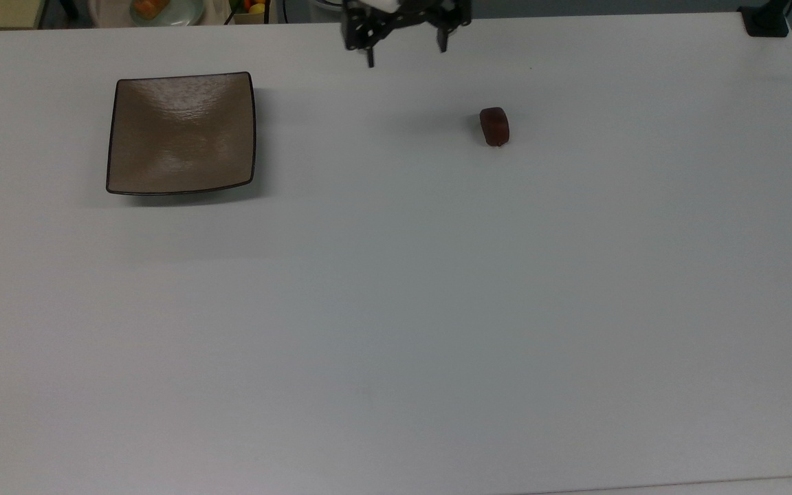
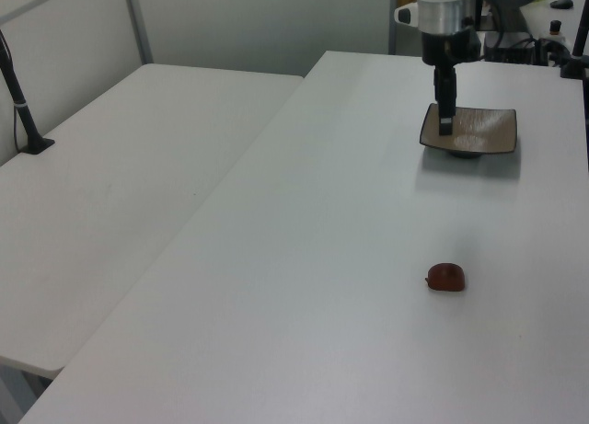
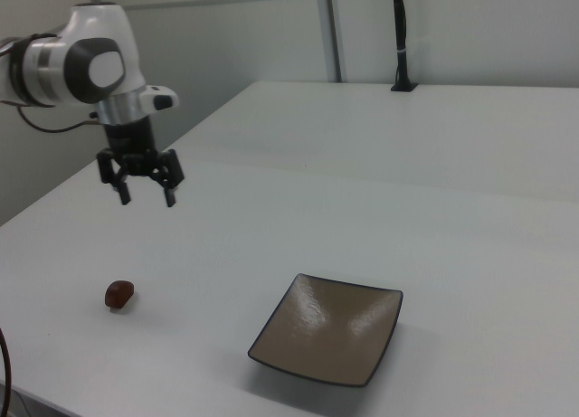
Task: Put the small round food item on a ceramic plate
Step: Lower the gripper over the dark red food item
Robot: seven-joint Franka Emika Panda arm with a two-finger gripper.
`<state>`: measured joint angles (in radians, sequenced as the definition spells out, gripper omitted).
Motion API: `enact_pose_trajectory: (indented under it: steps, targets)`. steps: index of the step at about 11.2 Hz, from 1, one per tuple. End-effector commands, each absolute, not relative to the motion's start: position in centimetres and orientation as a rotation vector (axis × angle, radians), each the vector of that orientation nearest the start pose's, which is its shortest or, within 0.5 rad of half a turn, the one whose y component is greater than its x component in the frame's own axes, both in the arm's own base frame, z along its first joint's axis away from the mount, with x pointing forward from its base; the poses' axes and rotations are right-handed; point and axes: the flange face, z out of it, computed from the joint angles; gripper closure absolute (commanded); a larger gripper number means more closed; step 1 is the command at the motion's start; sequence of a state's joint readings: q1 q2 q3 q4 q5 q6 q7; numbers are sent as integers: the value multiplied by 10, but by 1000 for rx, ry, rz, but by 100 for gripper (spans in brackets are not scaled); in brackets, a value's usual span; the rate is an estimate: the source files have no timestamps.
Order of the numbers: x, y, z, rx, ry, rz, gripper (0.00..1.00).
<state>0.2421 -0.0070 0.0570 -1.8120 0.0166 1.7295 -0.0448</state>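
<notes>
The tool hung above the counter with its fingers spread apart and nothing between them. The right view gave the clearest reading: both black fingers pointed down, well clear of the surface, on the white arm.

In the top view the tool sat at the upper edge, between the ceramic plate and the small round food item, closer to the food item's side but apart from both.

The left view looked along the tool, so only one dark finger line appeared, overlapping the plate from that angle; finger spacing could not be read there. The right view showed the tool was not over the plate but off toward the right view's left.

The food item lay on bare counter, well apart from the plate. In the right view it lay below and slightly to the right view's left of the tool.

A pale round dish holding an orange piece sat beyond the counter at the top view's upper left.
</notes>
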Motion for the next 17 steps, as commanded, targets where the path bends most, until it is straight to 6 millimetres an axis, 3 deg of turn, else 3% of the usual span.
enact_pose_trajectory:
  steps: [1, 4, 6, 12, 17]
  targets:
    - [498, 211, 518, -3089, -557, 199, 0]
    - [471, 253, 477, -3108, -575, 311, 0]
    - [470, 268, 446, -3120, -539, 404, 0]
    - [471, 297, 363, -3117, -444, 295, 0]
    - [465, 301, 328, -3093, -451, 194, 0]
